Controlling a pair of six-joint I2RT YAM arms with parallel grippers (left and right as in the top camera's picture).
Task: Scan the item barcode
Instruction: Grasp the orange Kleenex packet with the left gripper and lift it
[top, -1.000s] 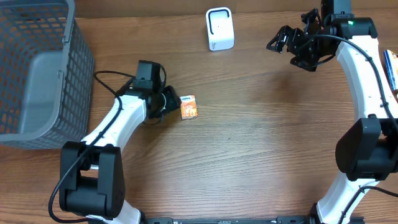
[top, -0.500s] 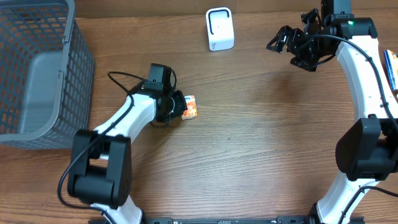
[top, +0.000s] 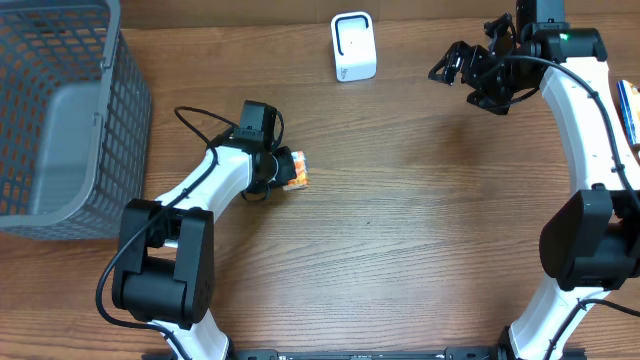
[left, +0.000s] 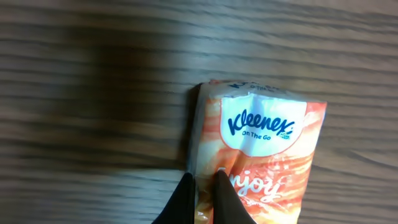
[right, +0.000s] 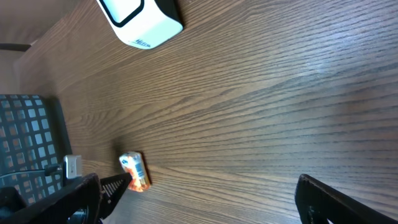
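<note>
Right, my left gripper (top: 283, 168) is pinched tight on one long side of the orange Kleenex tissue pack (left: 261, 143), left of centre on the wooden table (top: 400, 250), to the right of the grey basket (top: 60, 120) and short of the white scanner (top: 353, 46). On the wrist camera the pack's long axis runs away from the fingers, logo end farthest. My right gripper (top: 447, 62) hangs well apart, jaws spread wide.
</note>
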